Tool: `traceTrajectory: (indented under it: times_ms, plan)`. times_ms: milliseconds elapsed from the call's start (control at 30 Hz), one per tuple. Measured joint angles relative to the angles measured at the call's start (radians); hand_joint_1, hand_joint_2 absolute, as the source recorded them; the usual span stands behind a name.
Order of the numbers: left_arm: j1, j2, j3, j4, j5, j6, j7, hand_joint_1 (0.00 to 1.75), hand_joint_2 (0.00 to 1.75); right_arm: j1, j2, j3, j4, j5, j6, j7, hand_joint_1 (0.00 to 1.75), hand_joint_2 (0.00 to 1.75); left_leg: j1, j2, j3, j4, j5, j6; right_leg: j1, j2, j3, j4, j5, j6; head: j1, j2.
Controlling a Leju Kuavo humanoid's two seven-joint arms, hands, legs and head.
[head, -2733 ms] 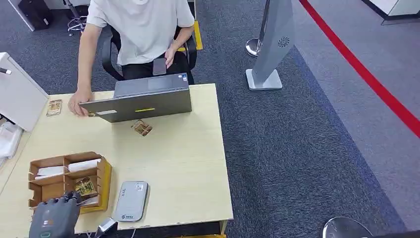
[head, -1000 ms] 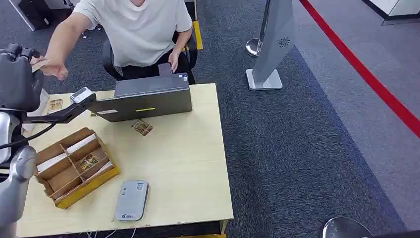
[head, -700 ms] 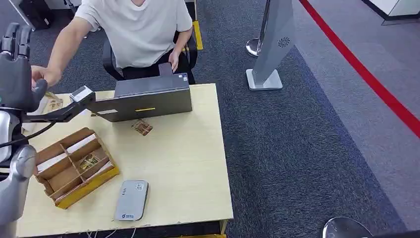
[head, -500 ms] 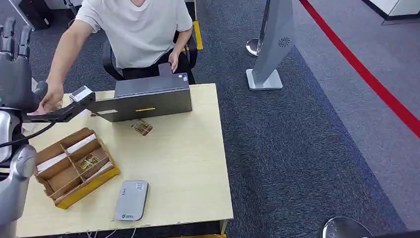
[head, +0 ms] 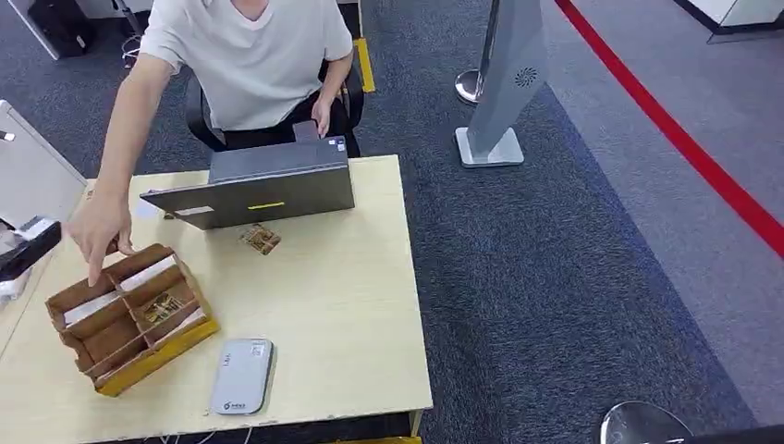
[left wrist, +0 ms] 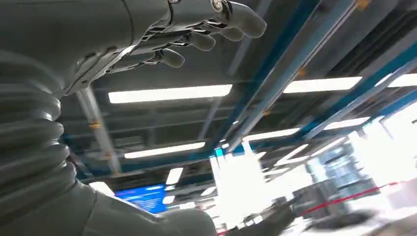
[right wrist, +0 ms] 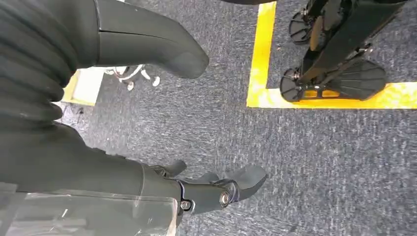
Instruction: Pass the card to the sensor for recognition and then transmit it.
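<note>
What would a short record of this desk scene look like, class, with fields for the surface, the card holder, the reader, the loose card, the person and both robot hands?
surface: pale wooden table
card holder: brown cardboard divided tray, cards in some compartments
reader: flat grey card sensor, near the table's front edge
loose card: patterned card, lying in front of the grey laptop
person: seated behind the laptop, person's hand reaching to the tray's far corner
left hand: raised toward the ceiling, empty, fingers apart
right hand: hanging over grey carpet, empty
</note>
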Motion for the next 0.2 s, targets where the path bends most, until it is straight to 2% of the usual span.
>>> traceTrajectory:
  times_ms: [133, 200]
  plan:
    - [0.165, 0.082, 0.218, 0.098, 0.006, 0.037, -0.005, 0.00, 1.75, 0.007, -0.006, 0.000, 0.000, 0.006, 0.008, -0.007, 0.00, 1.75, 0.001, 0.003, 0.000, -0.001, -0.002, -0.002, 0.000, 0.004, -0.001, 0.001, -0.001, -0.002, 0.000, 0.000]
    - [0.245, 0.107, 0.354, 0.149, 0.006, 0.052, -0.030, 0.00, 1.75, 0.010, -0.011, 0.000, 0.000, 0.006, 0.008, -0.016, 0.00, 1.75, 0.001, 0.004, -0.001, -0.001, -0.003, -0.003, 0.000, 0.005, -0.001, 0.000, -0.002, -0.002, 0.000, 0.000]
